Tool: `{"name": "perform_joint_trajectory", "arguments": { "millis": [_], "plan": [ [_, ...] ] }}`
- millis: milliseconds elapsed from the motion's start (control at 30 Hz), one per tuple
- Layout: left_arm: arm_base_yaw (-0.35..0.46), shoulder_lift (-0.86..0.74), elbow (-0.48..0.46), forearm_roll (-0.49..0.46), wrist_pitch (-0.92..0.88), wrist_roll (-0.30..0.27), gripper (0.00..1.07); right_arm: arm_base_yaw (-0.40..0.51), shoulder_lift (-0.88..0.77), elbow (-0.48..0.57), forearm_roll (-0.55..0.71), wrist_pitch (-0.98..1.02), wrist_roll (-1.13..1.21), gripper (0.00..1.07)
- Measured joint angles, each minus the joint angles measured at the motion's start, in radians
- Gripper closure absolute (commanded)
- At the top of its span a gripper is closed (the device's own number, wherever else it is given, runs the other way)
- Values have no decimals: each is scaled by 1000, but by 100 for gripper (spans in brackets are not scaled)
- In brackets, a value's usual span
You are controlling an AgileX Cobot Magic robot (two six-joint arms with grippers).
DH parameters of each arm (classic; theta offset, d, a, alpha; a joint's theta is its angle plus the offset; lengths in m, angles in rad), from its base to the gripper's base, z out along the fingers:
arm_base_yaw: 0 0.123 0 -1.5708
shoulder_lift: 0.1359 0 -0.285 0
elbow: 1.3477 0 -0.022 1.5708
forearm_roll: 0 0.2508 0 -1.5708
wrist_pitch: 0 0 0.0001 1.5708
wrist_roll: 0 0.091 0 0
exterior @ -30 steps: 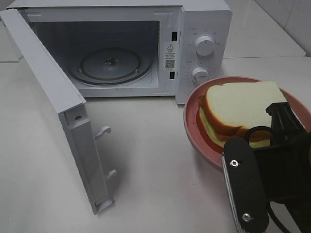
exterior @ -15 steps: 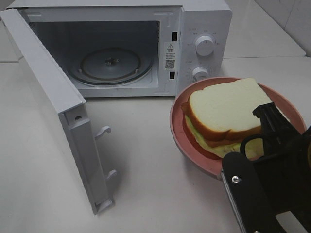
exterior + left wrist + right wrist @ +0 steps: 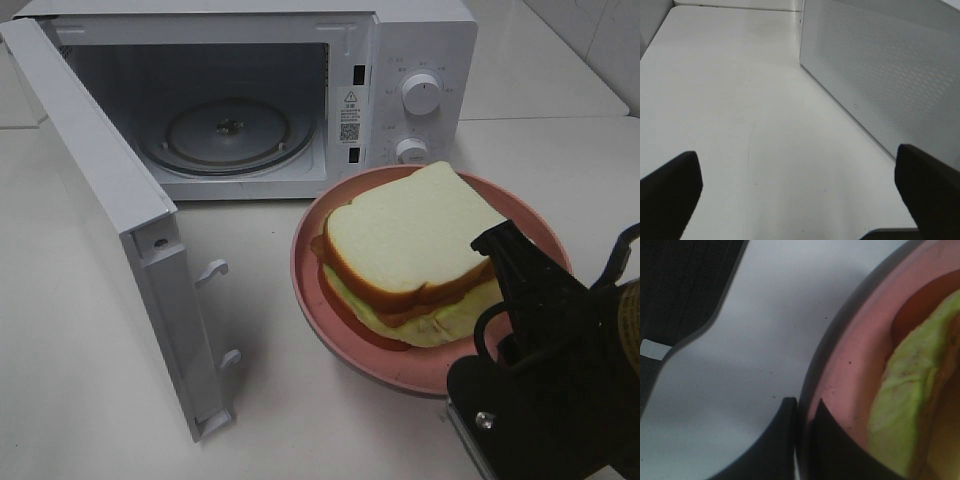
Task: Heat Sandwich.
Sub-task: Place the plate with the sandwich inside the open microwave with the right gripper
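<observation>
A sandwich (image 3: 405, 255) of white bread, lettuce and a red slice lies on a pink plate (image 3: 330, 335). My right gripper (image 3: 800, 412) is shut on the plate's rim and holds it lifted in front of the microwave (image 3: 420, 40). The right arm (image 3: 560, 390) covers the plate's near right part. The microwave door (image 3: 110, 220) stands open to the left, and the glass turntable (image 3: 228, 133) inside is bare. My left gripper (image 3: 800, 200) is open over the bare table behind the door (image 3: 890, 75); it does not show in the high view.
The microwave's two knobs (image 3: 421, 93) are on its right panel, just behind the plate. The door's latch hooks (image 3: 213, 270) stick out toward the table's middle. White table (image 3: 300, 400) lies between the door and the plate.
My right gripper has carried the plate with the sandwich to the left and a little forward, toward the front of the open microwave. The door and left gripper have not moved.
</observation>
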Motion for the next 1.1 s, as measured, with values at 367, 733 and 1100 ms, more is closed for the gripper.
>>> {"name": "perform_joint_trajectory", "arguments": {
  "millis": [367,733,1100],
  "plan": [
    [0,0,0,0,0,0,9,-132,1,0,107,-64,-220,107],
    [0,0,0,0,0,0,9,-342,1,0,215,-103,-577,107],
    [0,0,0,0,0,0,9,-480,1,0,353,-118,-925,107]
  ]
}}
